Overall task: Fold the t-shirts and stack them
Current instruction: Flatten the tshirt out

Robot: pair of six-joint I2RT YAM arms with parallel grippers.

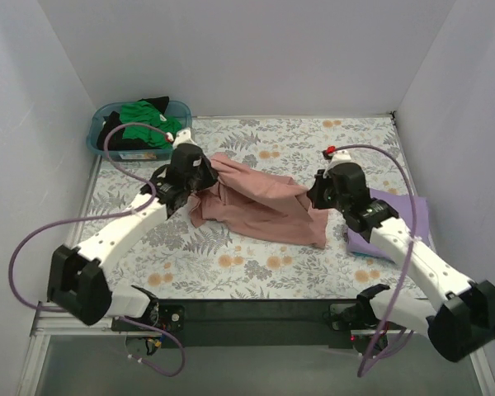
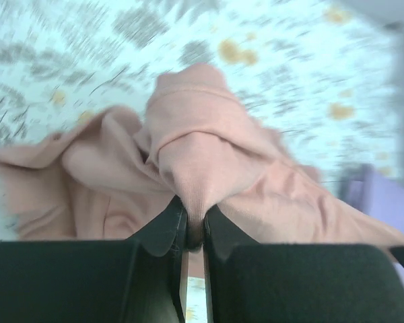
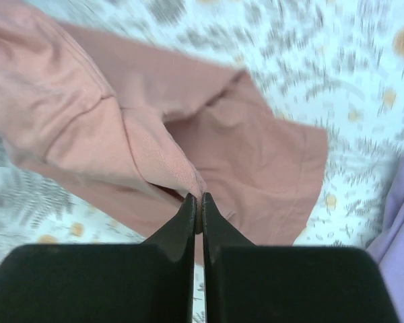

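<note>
White walls box in a floral-print tabletop (image 1: pixel 256 276). At its middle the pink t-shirt (image 1: pixel 260 202) is bunched and creased. It is lifted at its left and right ends, so it sags between them, and its lower edge trails on the tabletop. The left end effector (image 1: pixel 198 190) has its jaws closed tight on a peaked fold at the shirt's left end. The right end effector (image 1: pixel 318 198) pinches a thin fold at the right end, its jaws all but touching. Both arms reach in from the near edge and angle toward each other over the middle. A lavender t-shirt (image 1: pixel 396 216) lies flat by the right edge, partly under the right arm. In the far left corner a teal basket (image 1: pixel 97 136) holds a green t-shirt (image 1: pixel 144 115) and some dark cloth.
</note>
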